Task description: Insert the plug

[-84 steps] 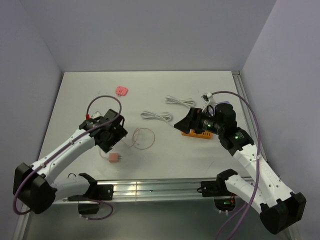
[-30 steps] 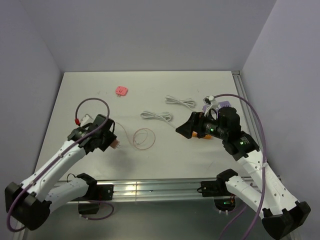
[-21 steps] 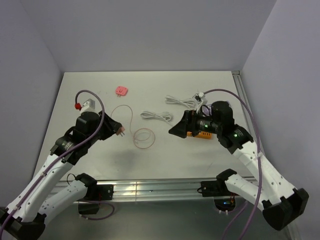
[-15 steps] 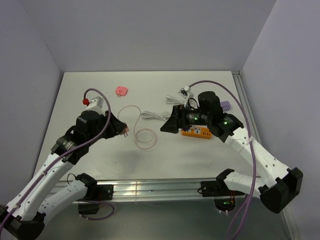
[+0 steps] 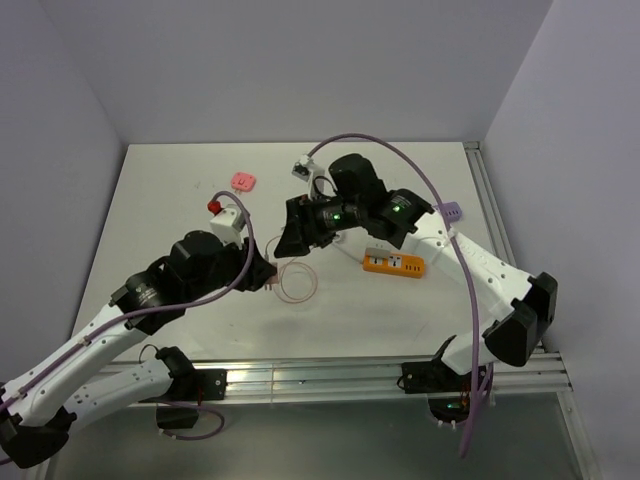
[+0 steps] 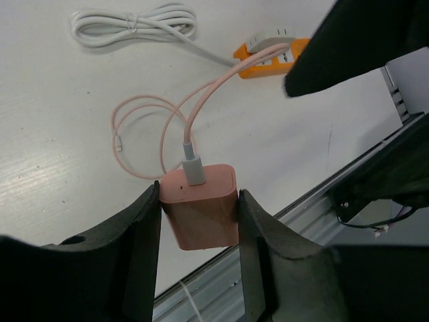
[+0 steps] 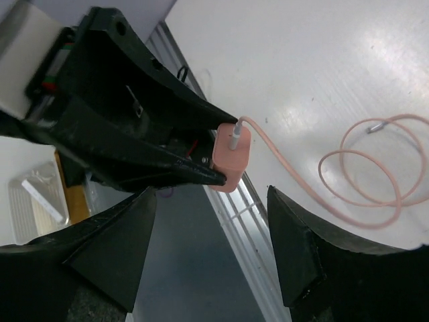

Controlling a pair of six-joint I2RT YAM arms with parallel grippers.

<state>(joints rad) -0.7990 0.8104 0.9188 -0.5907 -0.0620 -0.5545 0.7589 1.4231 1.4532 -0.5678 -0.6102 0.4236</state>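
Both arms have swung inward since a moment ago: your right arm has left the orange power strip and reached out to its left, and your left arm has come forward to meet it.

Far to the strip's left and farther back on the desk lies a small pink square piece. Nearer, left of the strip, your left pincer is clenched on the pink charger plug, one finger flat on each side of its body. The plug is well apart from the strip. Its prongs point to the front; the other end carries the white connector of the pink cable. That cable runs down to a loose loop lying on the desk just left of the strip.

Your right pincer faces the plug from the strip's side with its fingers spread wide, released, nothing between them. From its wrist camera the plug sits centred beyond the fingertips, not touching them.

Your left wrist camera shows a coiled white cable on the desk left of the strip. Behind and right of the strip rests a small purple block.
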